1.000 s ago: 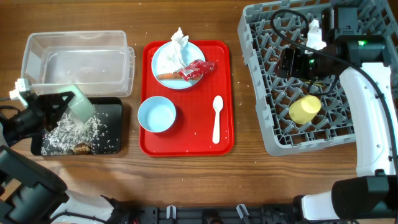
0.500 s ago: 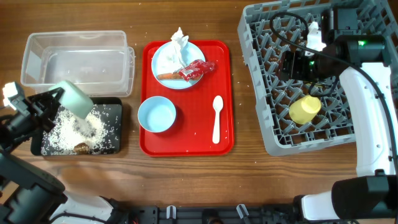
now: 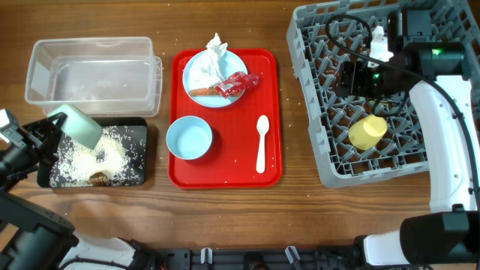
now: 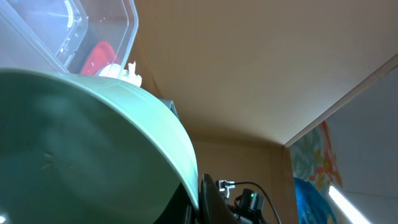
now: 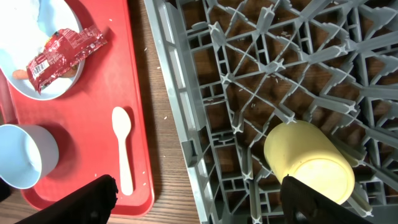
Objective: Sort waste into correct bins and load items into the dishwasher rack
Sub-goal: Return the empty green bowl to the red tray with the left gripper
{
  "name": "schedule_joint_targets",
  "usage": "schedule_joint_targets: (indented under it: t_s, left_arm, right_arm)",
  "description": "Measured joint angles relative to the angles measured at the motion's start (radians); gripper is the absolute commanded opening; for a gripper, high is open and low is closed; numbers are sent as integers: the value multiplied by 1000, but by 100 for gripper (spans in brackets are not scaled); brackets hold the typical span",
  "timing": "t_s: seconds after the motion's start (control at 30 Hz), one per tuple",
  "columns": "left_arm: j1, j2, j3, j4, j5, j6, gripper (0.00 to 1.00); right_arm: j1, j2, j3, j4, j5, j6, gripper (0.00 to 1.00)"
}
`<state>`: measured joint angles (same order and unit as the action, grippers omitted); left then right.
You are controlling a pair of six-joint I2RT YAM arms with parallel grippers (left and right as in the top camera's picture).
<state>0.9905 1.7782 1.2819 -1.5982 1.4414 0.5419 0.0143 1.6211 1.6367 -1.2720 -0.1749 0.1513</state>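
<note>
The left gripper (image 3: 48, 135) has its jaws clamped on the pale green bowl (image 3: 79, 124), tipped over the black tray (image 3: 137, 129) at its 11 o'clock edge, evidently to shed rice (image 3: 84, 156). The right gripper (image 5: 205, 200) hangs with jaws apart above the dishwasher rack (image 3: 315, 154).

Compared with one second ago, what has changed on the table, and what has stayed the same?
The left gripper, shut on the tilted pale green bowl, drew back leftward, so the bowl now hangs at the left end of the black tray. The rice lies more widely spread in that tray. The right gripper, the yellow cup in the dishwasher rack and everything on the red tray stayed put.
</note>
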Motion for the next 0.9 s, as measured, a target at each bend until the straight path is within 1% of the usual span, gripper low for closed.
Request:
schedule_joint_targets:
  t_s: [0.1,0.17,0.33,0.43,0.5,0.53,0.67,0.77,0.83,0.87,0.9]
  left_arm:
    - [0,0,0,-6,4,-1,4]
    - [0,-1,0,-63,9,4,4]
    - [-6,-7,-1,-82,16,32,4]
    - [-73,-49,0,-82,24,61,4]
    - [-160,-93,13,-69,26,72,4]
    - [-233,-126,37,-41,27,78,4]
    - [-455,-178,107,24,31,82,4]
    - [-663,-181,124,181,34,58,4]
    - [-793,-181,125,393,35,-36,4]
    - [-877,-181,125,502,19,-120,4]
    - [-932,-181,124,596,-7,-203,4]
  right_arm:
    - [0,0,0,0,0,0,87]
    - [0,0,0,0,0,-15,87]
    - [0,0,0,0,0,-48,87]
    - [0,0,0,0,0,-52,87]
    - [0,0,0,1,0,-52,87]
    - [0,0,0,0,0,-52,87]
    - [0,0,0,2,0,-52,87]
    - [0,0,0,10,1,-52,88]
    - [0,0,0,13,1,-52,88]
    - [0,0,0,15,1,-52,88]
    - [0,0,-1,14,1,-52,88]
